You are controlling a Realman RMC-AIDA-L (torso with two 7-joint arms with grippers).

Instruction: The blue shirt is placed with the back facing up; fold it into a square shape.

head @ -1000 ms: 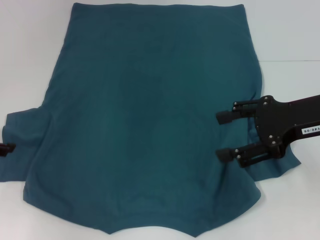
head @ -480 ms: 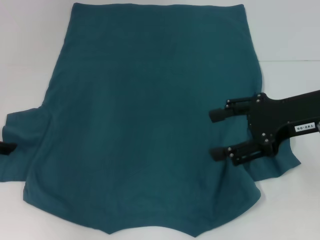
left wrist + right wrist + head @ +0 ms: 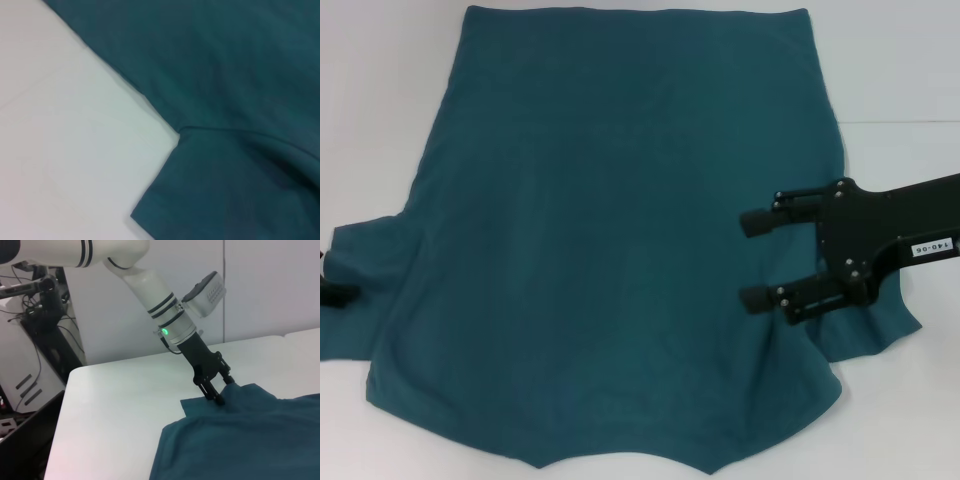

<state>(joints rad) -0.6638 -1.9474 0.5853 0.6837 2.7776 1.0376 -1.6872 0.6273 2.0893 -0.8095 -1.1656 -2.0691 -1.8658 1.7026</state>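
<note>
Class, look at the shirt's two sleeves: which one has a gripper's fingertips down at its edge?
The left sleeve: the left gripper touches its edge. The right gripper, open, sits over the blue shirt body.

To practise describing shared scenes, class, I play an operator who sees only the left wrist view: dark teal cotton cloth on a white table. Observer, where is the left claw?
Observer: The right wrist view shows the left claw down at the outer edge of the dark teal-blue cotton T-shirt's left sleeve.
Operator: And the right claw?
Observer: In the head view the right claw is open, above the shirt's right side near the other sleeve.
Operator: Any folds made?
Observer: None. The head view shows the shirt spread out on the white table, plain side up.
</note>
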